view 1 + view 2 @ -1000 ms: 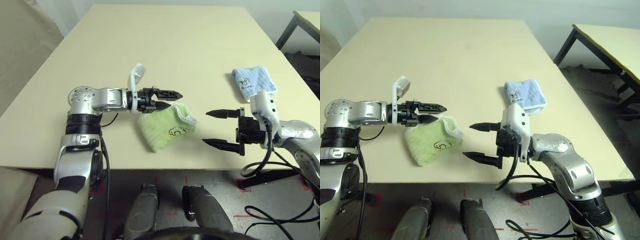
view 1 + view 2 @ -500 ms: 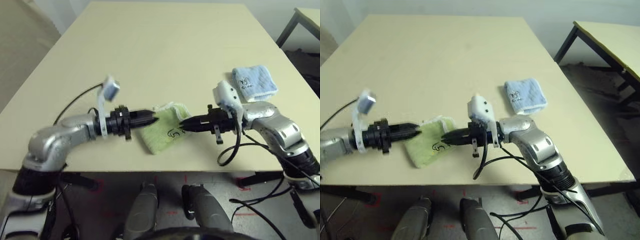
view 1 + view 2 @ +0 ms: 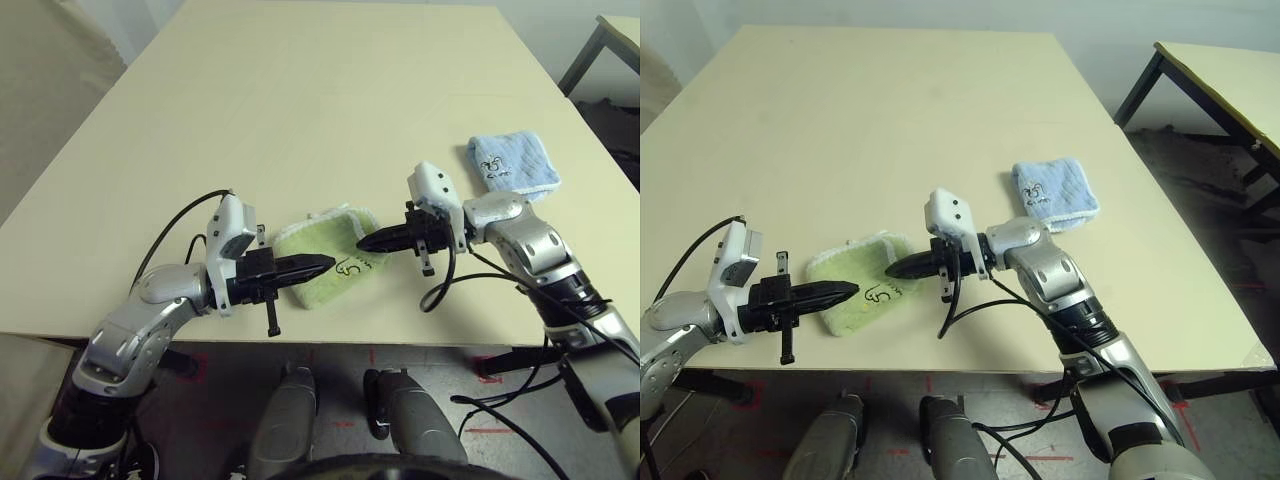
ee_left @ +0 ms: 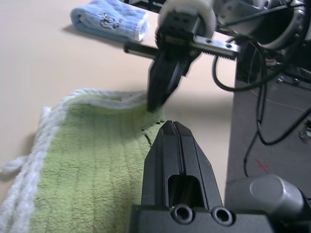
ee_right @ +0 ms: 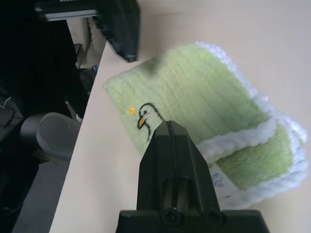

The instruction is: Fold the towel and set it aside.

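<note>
**Closed grippers over the folded towel**

The left gripper comes in from the left, its two black fingers pressed together into one tapered point. The tip sits over the middle of the towel; whether it presses the cloth I cannot tell. The towel is light green ribbed terry, folded into a thick soft pad with a loopy white stitched edge along its far side. It lies near the front edge of the table, a smooth, pale cream top. At the towel's right end the right gripper is also closed to a point, tip at the cloth by the dark logo, holding nothing. Further right and back, well apart, lies a smaller blue towel, folded.

The right wrist view shows what the head views cannot: the logo is a small bird outline with a yellow beak, and a white printed tag peeks from between the folded layers. The left wrist view shows the terry's ribs running lengthwise.
</note>
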Robot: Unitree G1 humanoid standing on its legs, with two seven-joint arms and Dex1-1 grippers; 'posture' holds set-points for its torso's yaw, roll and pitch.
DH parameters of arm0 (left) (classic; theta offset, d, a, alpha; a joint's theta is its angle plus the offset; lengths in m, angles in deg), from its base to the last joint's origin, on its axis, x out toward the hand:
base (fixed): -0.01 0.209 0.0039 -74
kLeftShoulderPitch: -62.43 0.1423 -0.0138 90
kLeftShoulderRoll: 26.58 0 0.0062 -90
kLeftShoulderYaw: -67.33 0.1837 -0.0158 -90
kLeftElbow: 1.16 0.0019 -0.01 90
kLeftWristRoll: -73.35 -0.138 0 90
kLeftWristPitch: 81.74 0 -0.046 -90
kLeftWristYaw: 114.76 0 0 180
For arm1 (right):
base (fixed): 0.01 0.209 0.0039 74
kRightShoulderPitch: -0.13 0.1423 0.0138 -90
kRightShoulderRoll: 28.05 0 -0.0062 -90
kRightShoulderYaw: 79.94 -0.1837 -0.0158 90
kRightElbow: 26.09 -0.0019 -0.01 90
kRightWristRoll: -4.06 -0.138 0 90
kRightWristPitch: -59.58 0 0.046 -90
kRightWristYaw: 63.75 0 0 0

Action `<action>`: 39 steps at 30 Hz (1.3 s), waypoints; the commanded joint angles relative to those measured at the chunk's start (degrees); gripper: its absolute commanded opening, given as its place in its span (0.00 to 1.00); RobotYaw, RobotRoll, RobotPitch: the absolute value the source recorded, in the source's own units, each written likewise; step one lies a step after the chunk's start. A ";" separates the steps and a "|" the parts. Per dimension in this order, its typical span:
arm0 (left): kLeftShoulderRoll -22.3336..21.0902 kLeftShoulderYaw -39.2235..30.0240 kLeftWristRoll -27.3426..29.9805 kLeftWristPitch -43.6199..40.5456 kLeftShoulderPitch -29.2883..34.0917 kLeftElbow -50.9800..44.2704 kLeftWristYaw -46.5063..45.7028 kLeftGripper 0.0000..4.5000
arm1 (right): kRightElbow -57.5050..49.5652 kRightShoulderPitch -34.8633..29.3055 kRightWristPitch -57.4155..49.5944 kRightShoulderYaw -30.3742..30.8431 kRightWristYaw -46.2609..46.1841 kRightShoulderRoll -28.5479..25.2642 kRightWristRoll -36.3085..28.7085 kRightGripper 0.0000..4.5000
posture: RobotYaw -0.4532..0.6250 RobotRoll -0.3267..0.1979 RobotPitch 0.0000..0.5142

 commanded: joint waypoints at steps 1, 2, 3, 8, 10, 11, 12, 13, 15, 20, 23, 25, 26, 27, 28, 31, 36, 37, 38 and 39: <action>1.27 2.27 -2.98 2.08 0.43 2.39 -0.01 0.00 | -1.02 -1.34 0.45 0.62 -0.15 0.25 1.29 0.00 | 0.46 0.62 0.28; 1.61 2.59 -3.49 2.51 0.44 2.82 0.03 0.00 | -1.02 -1.45 0.51 0.67 -0.23 0.37 1.45 0.00 | 0.46 0.62 0.28; 1.75 2.99 -4.30 3.08 0.49 3.32 0.17 0.00 | -0.79 -1.49 0.75 0.83 -0.47 0.50 1.95 0.00 | 0.46 0.62 0.28; 1.67 4.46 -7.76 6.08 0.84 5.34 1.22 0.00 | 1.20 -1.29 2.12 0.93 -3.15 2.67 4.47 0.00 | 0.46 0.62 0.28; 1.74 4.65 -8.26 6.23 1.02 5.39 1.12 0.00 | 1.51 -1.43 2.46 1.04 -3.88 3.50 5.21 0.00 | 0.46 0.62 0.28; 1.55 4.90 -8.84 6.50 1.26 5.46 1.18 0.00 | 1.70 -1.62 2.77 1.18 -4.18 3.75 5.75 0.00 | 0.46 0.62 0.28; 1.41 5.03 -9.18 6.66 1.40 5.57 1.25 0.00 | 1.87 -1.80 3.04 1.37 -4.27 3.76 6.30 0.00 | 0.46 0.62 0.27; 1.38 5.10 -9.42 6.77 1.50 5.63 1.32 0.00 | 1.99 -1.94 3.27 1.47 -4.29 3.72 6.69 0.00 | 0.46 0.62 0.28; 1.16 4.94 -9.74 6.90 1.48 5.84 1.68 0.00 | 2.14 -2.29 3.52 1.61 -4.20 3.34 7.46 0.00 | 0.46 0.62 0.28; -2.09 3.90 -11.61 9.50 -2.56 10.92 5.95 0.00 | 1.67 -3.12 2.77 1.88 -2.87 1.32 8.60 0.00 | 0.48 0.62 0.28; -4.48 2.58 -12.12 11.69 -8.96 17.76 9.66 0.00 | -0.04 -3.78 0.22 1.66 -2.23 -0.65 8.32 0.00 | 0.47 0.62 0.28; -5.36 2.82 -12.79 13.49 -12.10 21.58 11.86 0.00 | -1.27 -4.27 -1.31 1.43 -2.40 -1.44 7.97 0.00 | 0.46 0.62 0.28; -5.60 2.95 -13.10 14.35 -13.72 23.41 12.95 0.00 | -2.10 -4.63 -2.28 1.31 -2.53 -1.94 7.78 0.00 | 0.46 0.62 0.28; -5.68 3.07 -13.40 15.09 -15.12 24.98 13.86 0.00 | -2.77 -4.94 -3.05 1.22 -2.65 -2.37 7.67 0.00 | 0.45 0.62 0.28; -5.65 3.23 -13.74 15.81 -16.50 26.51 14.73 0.00 | -3.58 -5.40 -3.98 1.03 -2.81 -2.82 7.46 0.00 | 0.45 0.62 0.28; -5.21 3.66 -14.82 17.54 -19.79 30.24 16.62 0.00 | -6.38 -6.81 -7.20 -0.01 -3.56 -3.50 6.18 0.00 | 0.44 0.62 0.28; -3.54 3.03 -13.29 15.68 -21.40 30.17 17.01 0.00 | -9.79 -8.28 -9.67 -1.32 -5.27 -3.35 4.65 0.00 | 0.43 0.62 0.28; -3.21 2.80 -12.63 14.72 -21.13 29.28 16.76 0.00 | -10.18 -8.37 -9.75 -1.55 -5.58 -3.14 4.36 0.00 | 0.43 0.62 0.28; -2.88 2.53 -11.80 13.50 -20.62 27.98 16.37 0.00 | -10.59 -8.32 -9.78 -1.83 -5.89 -2.76 3.94 0.00 | 0.43 0.62 0.28; -2.61 2.24 -10.90 12.18 -19.74 26.23 15.88 0.00 | -11.05 -8.20 -9.82 -2.15 -6.32 -2.27 3.43 0.00 | 0.42 0.62 0.27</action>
